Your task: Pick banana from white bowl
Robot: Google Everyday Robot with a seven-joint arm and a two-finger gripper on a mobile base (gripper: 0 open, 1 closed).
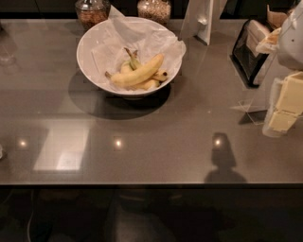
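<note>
Far right of the white bowl (85, 56), at the frame edge, sits the gripper (286, 108) — pale cream blocks hanging below the rounded white arm (291, 40), well apart from the bowl. Whether it is spread or closed can't be made out from this angle. The bowl stands upright on the grey bench (156, 156), with a dark shadow under its front and left side. Crumpled white paper (118, 33) lines it and sticks up past the far rim and the right rim. The banana (139, 71) lies inside the bowl on that paper, in the front-right part, long axis running from lower left to upper right, resting on top of a few more bananas. Their greenish stems point up toward the bowl's middle, and the one peeking out at the right has dark spots. Just behind the bowl: a glass jar with brown contents (91, 13) at the rear-left rim, a second jar with paler contents (154, 9) at the rear-right. Behind and right of the bowl stands a white upright panel (199, 19). Further right of the bowl is a leaning black-framed object (248, 47), and nearer than that a clear plastic stand (253, 101), just beside the gripper. Front of the bowl, the bench shows three small light reflections and one pale rectangular one — all well apart from the bowl.
</note>
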